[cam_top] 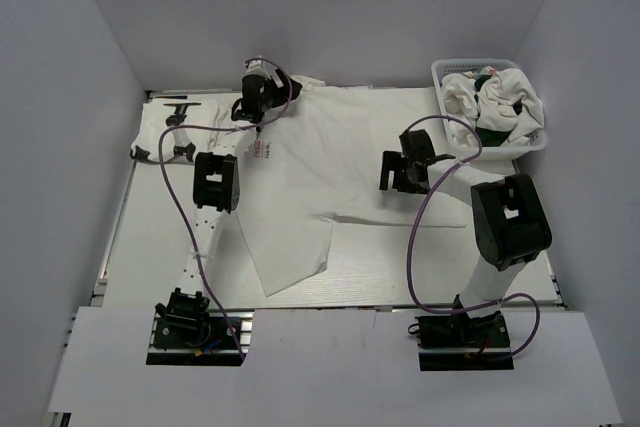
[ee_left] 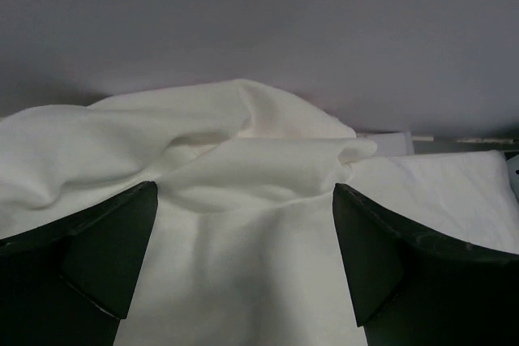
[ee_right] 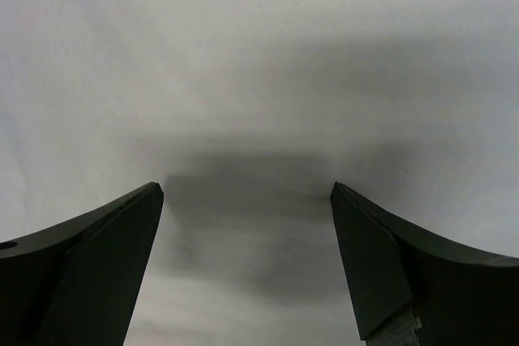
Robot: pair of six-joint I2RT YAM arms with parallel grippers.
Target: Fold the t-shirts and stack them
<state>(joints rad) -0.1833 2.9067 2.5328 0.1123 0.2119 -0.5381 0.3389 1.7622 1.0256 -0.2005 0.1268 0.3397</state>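
Observation:
A white t-shirt [cam_top: 340, 157] lies spread over the middle of the table, with one flap [cam_top: 290, 247] reaching toward the near edge. A small red and dark print shows on it. My left gripper [cam_top: 268, 85] is at the shirt's far left edge. In the left wrist view it [ee_left: 246, 188] is open, with bunched white cloth [ee_left: 259, 119] between and beyond its jaws. My right gripper [cam_top: 398, 165] hovers over the shirt's right part. In the right wrist view it [ee_right: 247, 188] is open and empty just above flat white cloth [ee_right: 259, 54].
A white lattice basket [cam_top: 445, 72] at the far right corner holds several crumpled white t-shirts [cam_top: 470, 97], one showing dark green. A white cloth with dark marks [cam_top: 165, 132] lies at the far left. White walls close the table in on three sides.

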